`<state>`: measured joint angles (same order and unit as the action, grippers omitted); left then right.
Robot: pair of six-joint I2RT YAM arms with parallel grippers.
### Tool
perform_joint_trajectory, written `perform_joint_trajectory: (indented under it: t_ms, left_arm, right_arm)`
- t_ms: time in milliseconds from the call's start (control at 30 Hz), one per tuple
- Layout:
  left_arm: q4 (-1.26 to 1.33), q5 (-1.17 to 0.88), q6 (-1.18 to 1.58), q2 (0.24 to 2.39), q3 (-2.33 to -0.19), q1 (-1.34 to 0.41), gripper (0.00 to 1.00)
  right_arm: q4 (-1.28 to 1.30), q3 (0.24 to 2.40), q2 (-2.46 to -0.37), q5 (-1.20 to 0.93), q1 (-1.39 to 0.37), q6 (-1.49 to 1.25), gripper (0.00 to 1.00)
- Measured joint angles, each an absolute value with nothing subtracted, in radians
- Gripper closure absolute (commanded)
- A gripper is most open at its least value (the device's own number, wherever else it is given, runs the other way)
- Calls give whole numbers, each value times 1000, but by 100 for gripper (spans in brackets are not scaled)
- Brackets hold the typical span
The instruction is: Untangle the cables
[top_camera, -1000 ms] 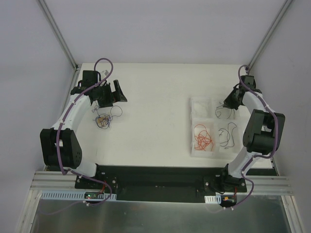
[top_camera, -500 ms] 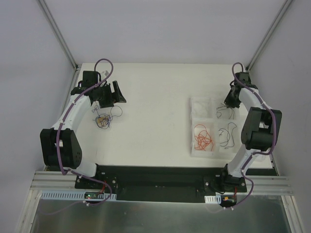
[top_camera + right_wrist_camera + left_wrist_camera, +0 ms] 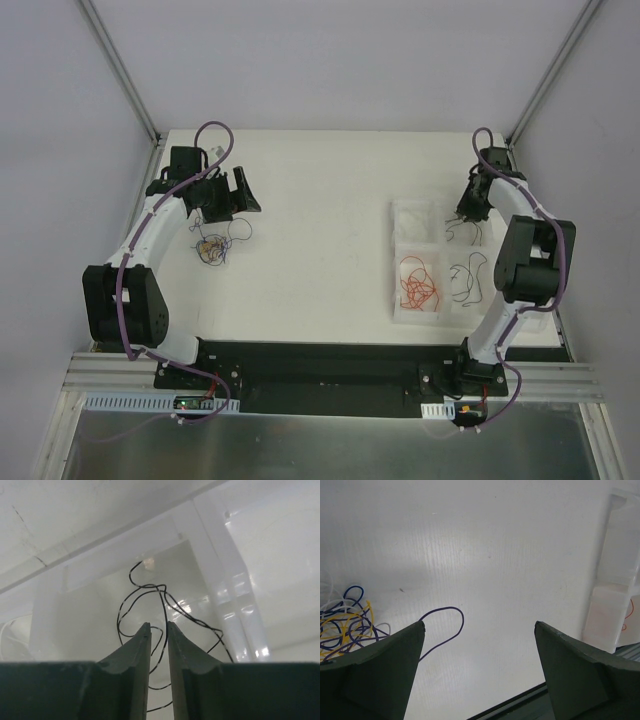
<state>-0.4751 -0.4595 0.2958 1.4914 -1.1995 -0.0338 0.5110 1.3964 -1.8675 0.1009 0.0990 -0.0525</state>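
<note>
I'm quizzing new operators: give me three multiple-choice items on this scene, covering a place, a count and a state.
1. Where do the thin orange-red wires lie? A) near-left compartment of the clear plastic tray B) bare table C) far-right compartment
2. How many tray compartments hold thin black wire? A) one B) two C) four
3. How do the left arm's jaws stand? A) shut on wire B) wide open, empty C) shut, empty
Key: A, the top view shows them there; B, the far-middle and near-middle compartments; B, wide gap, nothing gripped.
</note>
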Motion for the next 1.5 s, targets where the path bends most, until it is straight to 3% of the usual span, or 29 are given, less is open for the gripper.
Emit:
perform_joint_trajectory:
  t_ms: [167,367,500,600,633,733,800,967,1100,1233,1367,1500]
  left_arm:
    - [-476,-435,294,1491,-1200,-39,15]
    - [-477,-409,289,1492,-1200,-47,25]
    - [-477,-378,276,1492,-1200,-61,37]
    - [-478,-346,269,1496,-1199,-76,40]
    - [-479,-332,268,1500,-1199,-84,39]
    - [-487,-297,258,1523,-1200,-114,12]
    - [-493,-265,245,1534,-1200,-139,2]
    - [-517,-204,250,1554,-1200,-178,1]
    - [-522,-233,280,1629,-1204,-176,23]
    - [-527,-275,309,1711,-1205,-179,65]
    - [-537,-373,335,1744,-1210,-211,98]
    - [-538,-461,376,1740,-1251,-304,100]
  right_arm:
    - [515,1334,-1817,25,97,-76,61]
    - [522,1258,-1662,6,94,-91,37]
    - [512,1205,-1526,-33,83,-109,31]
    - [490,1159,-1405,-58,-7,-131,27]
    - [479,1147,-1365,-65,-61,-139,25]
    - [422,1105,-1261,-69,-258,-150,21]
    - [376,1066,-1212,-76,-371,-153,20]
    - [280,942,-1162,-93,-569,-167,20]
    - [252,880,-1164,-100,-634,-187,20]
    - [228,833,-1158,-104,-650,-207,20]
    - [223,788,-1123,-86,-650,-218,20]
    - [216,787,-1122,-68,-651,-223,20]
